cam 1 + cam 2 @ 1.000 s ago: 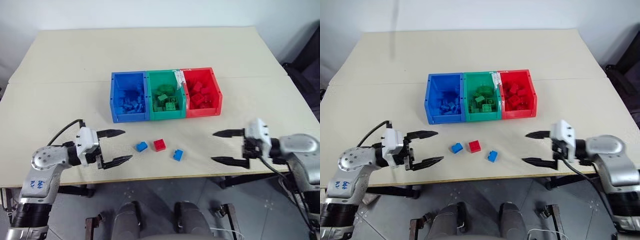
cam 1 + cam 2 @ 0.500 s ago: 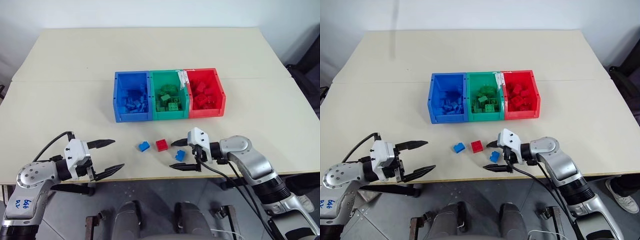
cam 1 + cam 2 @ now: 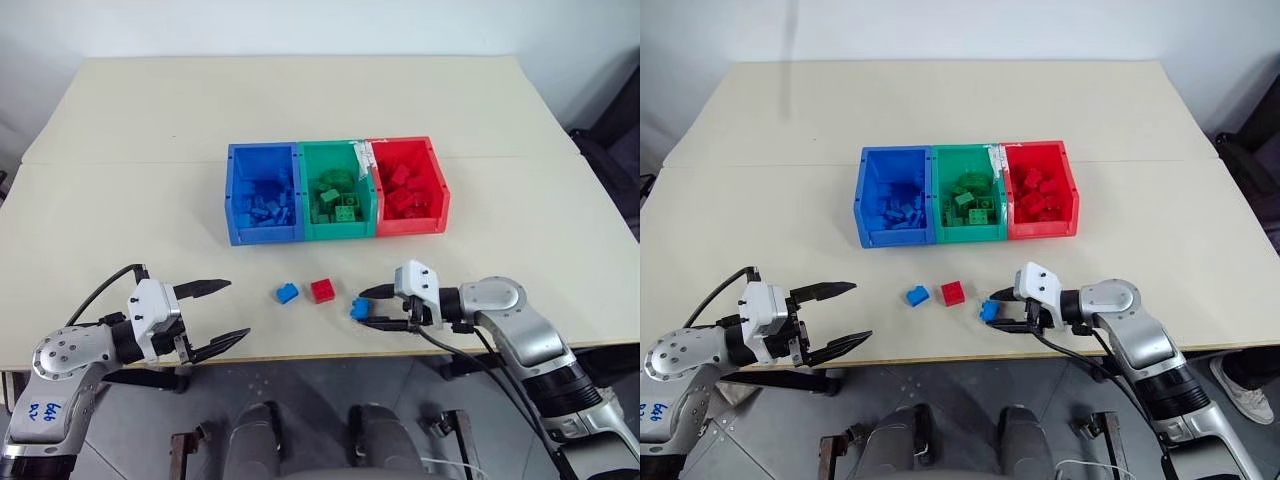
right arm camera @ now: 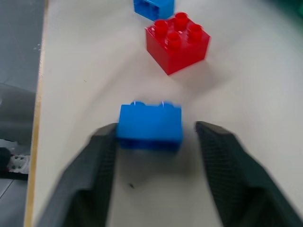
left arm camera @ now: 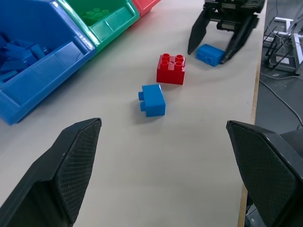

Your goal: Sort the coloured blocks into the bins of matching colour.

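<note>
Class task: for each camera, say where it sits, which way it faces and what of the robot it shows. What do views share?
Head eyes: on the head, facing forward and down over the table, bins and both arms.
Left wrist: looks along the open left tool across the table towards the right tool; its own fingers show.
Right wrist: looks along the right tool's fingers, either side of a blue block.
Shared: every view shows that blue block and the red block.
</note>
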`<action>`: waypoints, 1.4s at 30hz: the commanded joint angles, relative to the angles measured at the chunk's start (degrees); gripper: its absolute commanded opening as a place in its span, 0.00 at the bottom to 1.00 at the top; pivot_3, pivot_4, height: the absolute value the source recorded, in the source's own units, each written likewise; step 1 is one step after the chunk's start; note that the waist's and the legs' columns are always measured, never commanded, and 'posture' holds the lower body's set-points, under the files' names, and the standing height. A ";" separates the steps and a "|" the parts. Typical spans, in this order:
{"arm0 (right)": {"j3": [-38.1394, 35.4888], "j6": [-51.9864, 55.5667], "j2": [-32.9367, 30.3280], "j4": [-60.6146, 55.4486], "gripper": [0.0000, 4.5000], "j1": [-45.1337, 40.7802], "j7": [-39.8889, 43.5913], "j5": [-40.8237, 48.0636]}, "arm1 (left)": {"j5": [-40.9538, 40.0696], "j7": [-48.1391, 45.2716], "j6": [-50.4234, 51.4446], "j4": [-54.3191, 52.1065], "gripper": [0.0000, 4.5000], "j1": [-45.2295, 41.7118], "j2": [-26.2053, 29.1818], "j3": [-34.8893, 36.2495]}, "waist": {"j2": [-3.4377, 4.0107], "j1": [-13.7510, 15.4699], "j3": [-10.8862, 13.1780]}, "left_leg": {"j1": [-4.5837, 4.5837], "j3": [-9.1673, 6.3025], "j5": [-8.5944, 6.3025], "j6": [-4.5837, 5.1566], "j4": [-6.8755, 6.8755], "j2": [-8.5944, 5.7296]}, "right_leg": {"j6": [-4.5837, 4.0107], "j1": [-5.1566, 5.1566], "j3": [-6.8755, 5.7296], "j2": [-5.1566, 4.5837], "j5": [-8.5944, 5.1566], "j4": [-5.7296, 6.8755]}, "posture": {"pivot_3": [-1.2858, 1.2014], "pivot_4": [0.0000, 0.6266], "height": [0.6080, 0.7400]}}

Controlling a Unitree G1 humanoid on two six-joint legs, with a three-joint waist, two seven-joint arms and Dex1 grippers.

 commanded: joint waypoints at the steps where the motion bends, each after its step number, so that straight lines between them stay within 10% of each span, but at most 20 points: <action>1: -0.89 0.77 0.98 -0.23 0.32 -1.37 -0.10 1.07 | -0.83 0.45 -0.66 -1.59 1.00 -0.19 -0.46 0.77 | 0.00 -0.11 0.00 | 0.00 0.00 -0.01 -0.02 0.00 0.01 | 0.00 -0.01 0.00 0.00 0.00 0.00 | 0.52 0.24 1.00; 10: -2.07 10.93 13.17 -0.01 0.32 -15.35 -8.19 4.92 | -2.59 7.15 0.64 -2.35 1.00 -0.08 -4.82 3.75 | 0.00 -0.80 0.00 | -0.04 0.02 -0.01 -0.05 0.00 0.07 | 0.00 -0.26 0.02 -0.01 0.00 0.20 | 0.52 0.24 1.00; 21: -3.50 0.73 31.46 27.75 0.32 -37.97 -28.18 -4.04 | -3.02 12.60 2.00 -3.53 1.00 0.88 -8.28 5.17 | -0.01 -1.71 0.00 | -0.11 0.29 0.03 -0.20 0.01 0.10 | -0.01 -0.53 -0.03 -0.01 0.00 0.59 | 0.52 0.24 1.00; 24: -3.72 -0.50 32.05 29.56 0.55 -38.61 -26.87 -3.91 | -2.90 12.77 1.75 -3.49 1.00 1.02 -8.35 5.09 | -0.02 -1.57 -0.01 | -0.14 0.28 -0.03 -0.21 0.02 0.09 | 0.00 -0.52 -0.05 -0.02 0.00 0.58 | 0.52 0.24 1.00; 30: -4.10 -1.17 30.63 26.92 0.99 -37.19 -22.07 -2.49 | -2.74 12.72 1.49 -3.32 1.00 1.23 -8.31 5.00 | -0.02 -1.79 -0.01 | -0.23 0.29 -0.03 -0.21 -0.01 0.13 | 0.00 -0.62 -0.07 0.01 0.00 0.58 | 0.52 0.24 1.00; 42: -12.63 -18.97 4.33 9.10 0.99 -10.95 7.21 6.60 | -1.27 5.66 -1.75 2.67 1.00 -1.59 -2.59 5.87 | -0.04 -0.07 -0.02 | -0.28 0.31 -0.11 -0.16 0.00 0.12 | 0.01 -0.49 -0.21 0.02 0.00 0.19 | 0.52 0.24 1.00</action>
